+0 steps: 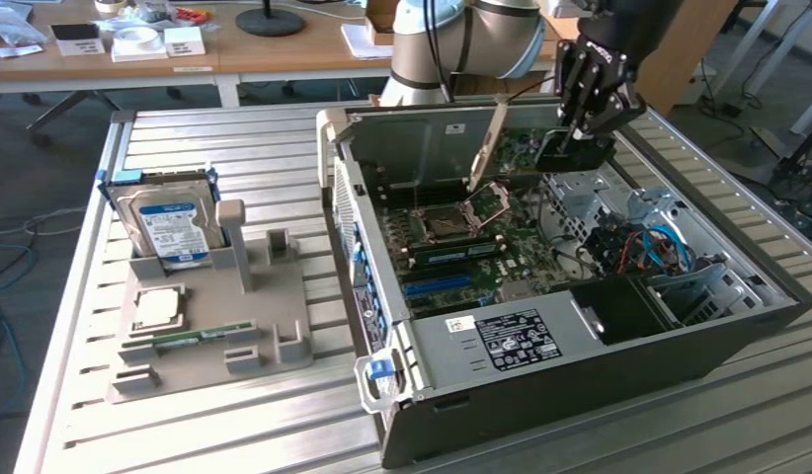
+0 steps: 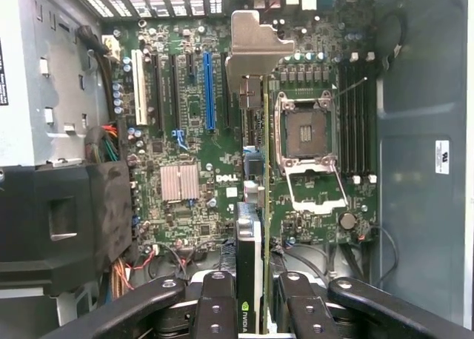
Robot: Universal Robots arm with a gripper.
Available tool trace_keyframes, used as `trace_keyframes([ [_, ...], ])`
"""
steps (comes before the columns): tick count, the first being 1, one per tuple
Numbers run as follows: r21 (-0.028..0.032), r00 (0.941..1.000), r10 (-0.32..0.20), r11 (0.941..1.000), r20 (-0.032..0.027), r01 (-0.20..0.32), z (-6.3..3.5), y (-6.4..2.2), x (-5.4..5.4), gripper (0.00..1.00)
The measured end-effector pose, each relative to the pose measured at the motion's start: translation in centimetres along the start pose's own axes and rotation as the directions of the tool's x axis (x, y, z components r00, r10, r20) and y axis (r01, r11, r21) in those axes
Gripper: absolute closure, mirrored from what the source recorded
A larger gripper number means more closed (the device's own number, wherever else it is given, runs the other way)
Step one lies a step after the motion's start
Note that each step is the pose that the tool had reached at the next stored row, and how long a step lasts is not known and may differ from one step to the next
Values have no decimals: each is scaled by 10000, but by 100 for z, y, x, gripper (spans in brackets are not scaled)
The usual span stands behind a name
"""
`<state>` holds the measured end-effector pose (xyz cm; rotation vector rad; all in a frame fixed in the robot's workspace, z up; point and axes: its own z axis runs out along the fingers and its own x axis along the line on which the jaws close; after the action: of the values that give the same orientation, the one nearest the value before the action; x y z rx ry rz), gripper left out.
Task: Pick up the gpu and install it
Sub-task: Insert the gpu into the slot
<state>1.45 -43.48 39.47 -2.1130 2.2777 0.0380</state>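
My gripper holds the thin black rectangular gpu over the green motherboard inside the open metal computer case. The case stands on the slatted metal table, to the exterior view's right of the grey plastic tray.

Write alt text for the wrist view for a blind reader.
The black gripper holds a thin black graphics card with a grey metal bracket edge-on above a green motherboard inside the open computer case, near its blue expansion slot and empty processor socket.
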Motion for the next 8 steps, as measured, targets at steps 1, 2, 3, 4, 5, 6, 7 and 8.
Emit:
trace_keyframes([
  [1,0,10000,-5,10000,0,5,15,0,2,73],
  [2,0,10000,-12,10000,0,12,29,1,6,73],
  [3,-1,10000,-24,10000,-1,24,43,2,12,73],
  [4,-1,10000,-38,10000,0,38,58,4,20,73],
  [5,-2,10000,-57,10000,-1,57,76,5,30,73],
  [6,-3,10000,-77,10000,-1,77,93,7,40,73],
  [7,-4,10000,-94,10000,0,94,109,9,50,73],
  [8,-5,9999,-108,9999,0,108,121,11,59,73],
])
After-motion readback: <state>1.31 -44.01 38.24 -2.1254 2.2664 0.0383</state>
